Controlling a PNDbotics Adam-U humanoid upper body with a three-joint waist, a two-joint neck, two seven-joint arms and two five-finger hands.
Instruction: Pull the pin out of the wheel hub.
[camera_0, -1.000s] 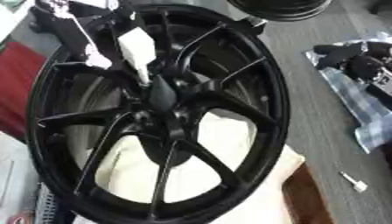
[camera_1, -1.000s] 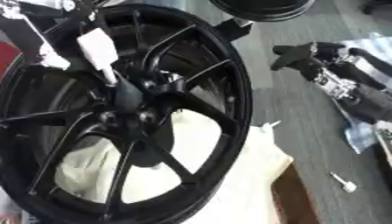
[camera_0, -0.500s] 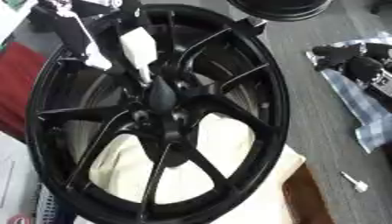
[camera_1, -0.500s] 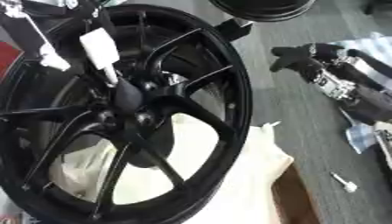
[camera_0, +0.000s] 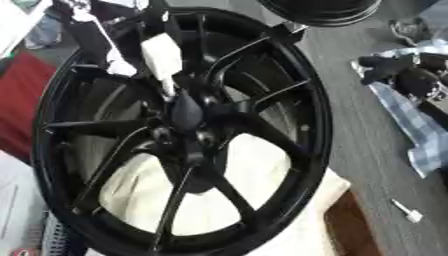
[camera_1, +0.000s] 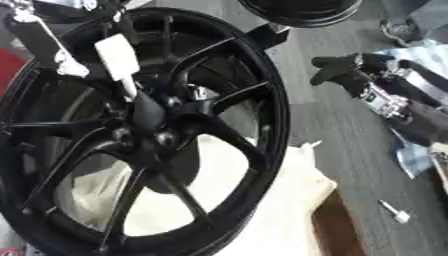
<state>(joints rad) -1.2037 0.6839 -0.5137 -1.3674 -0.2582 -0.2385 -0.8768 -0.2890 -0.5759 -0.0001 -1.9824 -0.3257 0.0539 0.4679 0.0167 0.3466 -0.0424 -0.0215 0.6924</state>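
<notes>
Left hand (camera_0: 162, 60) reaches in from eleven o'clock, white-tipped fingers aimed at five o'clock, ending short of the hub (camera_0: 188, 117) at the wheel (camera_0: 306, 125) centre. Pin itself: can't make it out. Grip there unclear. Right hand (camera_1: 350, 70) idles at three o'clock, fingers relaxed.

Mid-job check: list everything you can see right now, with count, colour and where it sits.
wheel: one, black, spoked, tilted, fills the left and centre.
white cloth: one, cream, under and behind the wheel.
second wheel: one, black, top edge, partly cut off.
checked cloth: one, blue and white, on the grey table at right.
small white piece: one, lower right on the table.
red thing: one, far left edge.
left hand: one, black and white, reaching down towards the hub.
right hand: one, black, resting at right.
</notes>
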